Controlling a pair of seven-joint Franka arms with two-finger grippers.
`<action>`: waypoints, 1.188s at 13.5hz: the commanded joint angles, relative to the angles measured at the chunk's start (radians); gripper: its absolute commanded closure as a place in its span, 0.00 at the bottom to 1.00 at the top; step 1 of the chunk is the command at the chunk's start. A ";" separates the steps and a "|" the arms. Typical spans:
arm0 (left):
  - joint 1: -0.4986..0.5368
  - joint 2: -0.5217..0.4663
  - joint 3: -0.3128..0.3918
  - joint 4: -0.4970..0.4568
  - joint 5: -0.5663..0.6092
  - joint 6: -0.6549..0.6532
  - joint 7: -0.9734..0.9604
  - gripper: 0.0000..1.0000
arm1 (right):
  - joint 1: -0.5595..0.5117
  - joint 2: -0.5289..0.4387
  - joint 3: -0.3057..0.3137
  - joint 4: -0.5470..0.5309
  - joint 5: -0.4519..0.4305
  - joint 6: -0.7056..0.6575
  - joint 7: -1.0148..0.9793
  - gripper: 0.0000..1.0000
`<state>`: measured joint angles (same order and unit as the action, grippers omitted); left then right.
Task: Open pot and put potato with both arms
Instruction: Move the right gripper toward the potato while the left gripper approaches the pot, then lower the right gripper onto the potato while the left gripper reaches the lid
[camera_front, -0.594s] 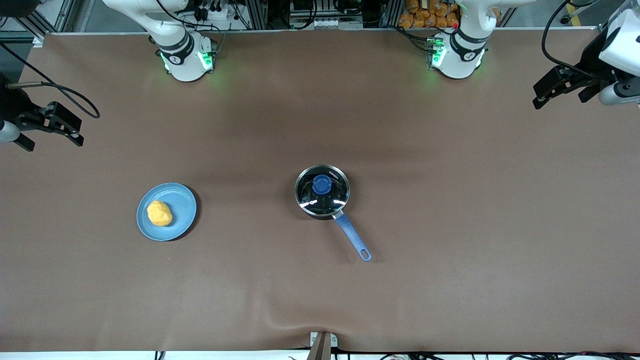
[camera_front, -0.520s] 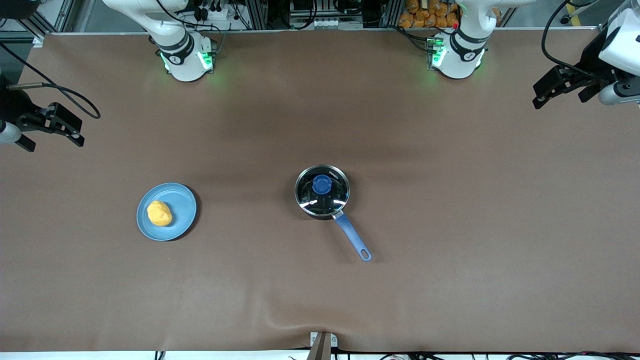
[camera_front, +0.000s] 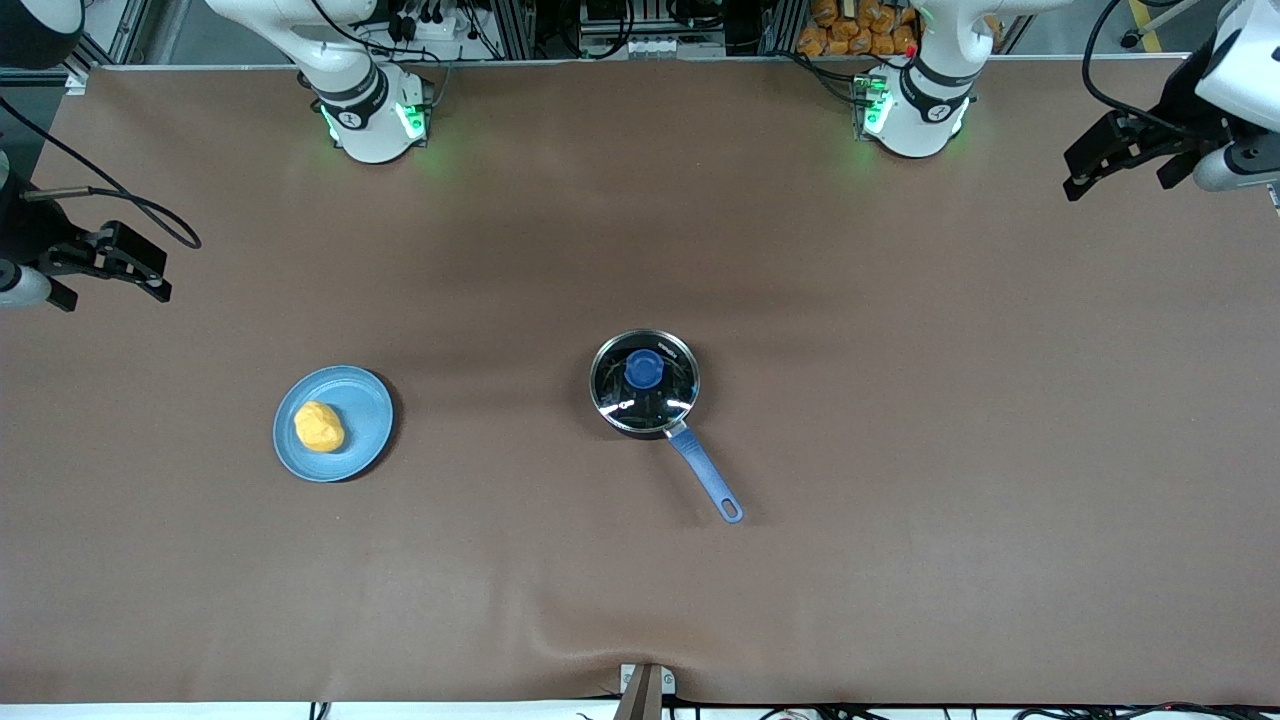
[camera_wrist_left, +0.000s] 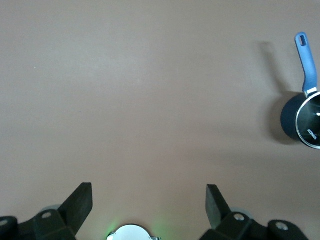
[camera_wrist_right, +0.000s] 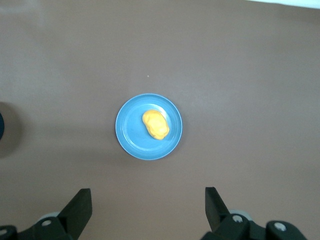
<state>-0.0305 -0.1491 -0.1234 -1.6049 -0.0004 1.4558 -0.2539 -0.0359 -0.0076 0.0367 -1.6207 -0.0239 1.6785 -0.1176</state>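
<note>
The black pot (camera_front: 645, 385) stands mid-table with its glass lid and blue knob (camera_front: 643, 369) on, and its blue handle (camera_front: 705, 470) points toward the front camera. The yellow-orange potato (camera_front: 319, 426) lies on a light-blue plate (camera_front: 365, 415) toward the right arm's end. My right gripper (camera_front: 112, 297) is open and empty in the air over that end of the table. My left gripper (camera_front: 1118, 187) is open and empty over the left arm's end. The left wrist view shows the pot (camera_wrist_left: 302, 120) past open fingers (camera_wrist_left: 80, 202). The right wrist view shows the potato (camera_wrist_right: 155, 124) on the plate (camera_wrist_right: 132, 137).
A brown cloth (camera_front: 900, 450) covers the table, with a wrinkle near a metal bracket (camera_front: 645, 688) at the front edge. The arms' green-lit bases (camera_front: 372, 120) (camera_front: 912, 115) stand along the edge farthest from the front camera. The left arm's base (camera_wrist_left: 131, 233) shows in the left wrist view.
The left gripper has shifted slightly toward the base edge of the table and the right one slightly toward the front edge, both still open. The pot, lid, potato and plate have not moved.
</note>
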 joint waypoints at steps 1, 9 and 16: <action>-0.041 0.075 -0.022 0.055 -0.039 -0.023 -0.001 0.00 | -0.007 0.037 0.006 -0.005 0.005 -0.008 -0.066 0.00; -0.290 0.376 -0.113 0.197 -0.033 0.130 -0.318 0.00 | -0.055 0.288 0.006 -0.053 0.060 0.163 -0.535 0.00; -0.471 0.554 -0.104 0.210 -0.030 0.346 -0.542 0.00 | -0.078 0.527 0.008 -0.053 0.180 0.377 -0.895 0.00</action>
<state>-0.4476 0.3520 -0.2411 -1.4425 -0.0317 1.7782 -0.7296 -0.0938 0.4682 0.0293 -1.6879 0.1200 2.0032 -0.9482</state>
